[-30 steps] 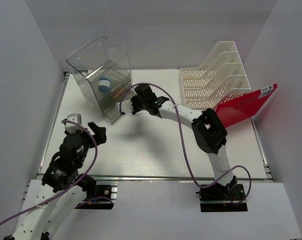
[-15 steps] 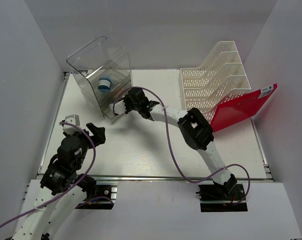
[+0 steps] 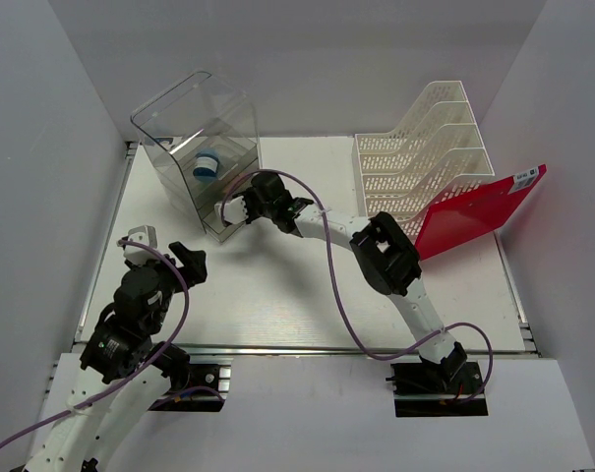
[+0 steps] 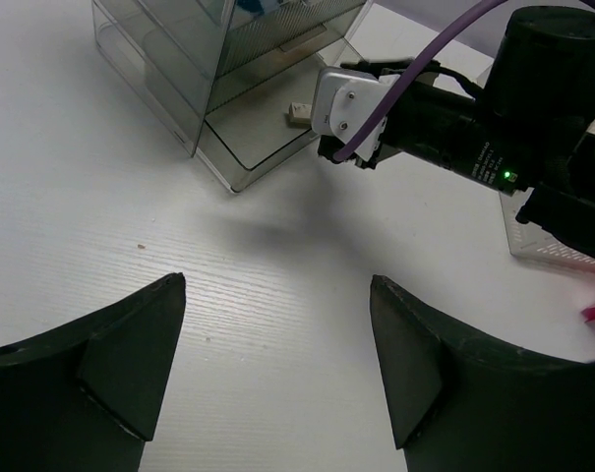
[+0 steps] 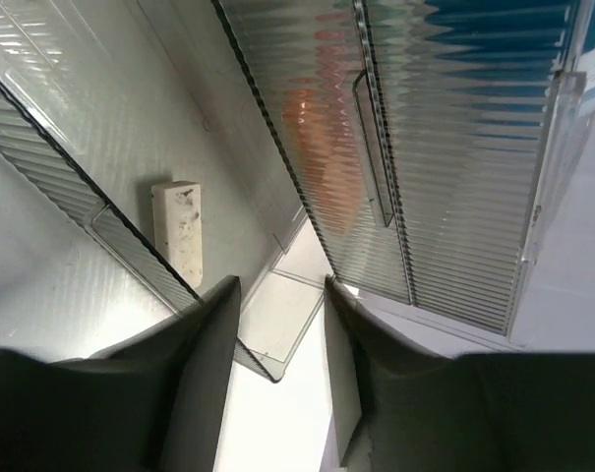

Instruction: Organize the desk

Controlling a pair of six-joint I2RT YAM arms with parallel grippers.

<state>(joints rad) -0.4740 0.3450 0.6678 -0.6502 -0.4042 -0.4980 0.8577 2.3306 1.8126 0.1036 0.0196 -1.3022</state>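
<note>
The white desk (image 3: 277,295) carries a clear plastic drawer box (image 3: 204,138) at the back left, its bottom drawer (image 4: 253,133) pulled out. A small white eraser (image 5: 177,234) lies in that drawer, also visible as the eraser (image 4: 299,112) from the left wrist. My right gripper (image 3: 236,208) is at the drawer's front corner. In the right wrist view the right gripper (image 5: 282,295) is open, with that clear corner in the gap and nothing gripped. My left gripper (image 3: 164,248) hovers over bare desk at the front left. The left gripper (image 4: 277,285) is wide open and empty.
A blue and white roll (image 3: 207,167) sits in an upper part of the drawer box. A white slotted file rack (image 3: 425,147) stands at the back right with a red folder (image 3: 479,211) leaning beside it. A silver rail (image 3: 307,349) runs along the near edge.
My right arm has swung left to the open drawer, and its jaws have spread wider. The left arm has barely shifted.
</note>
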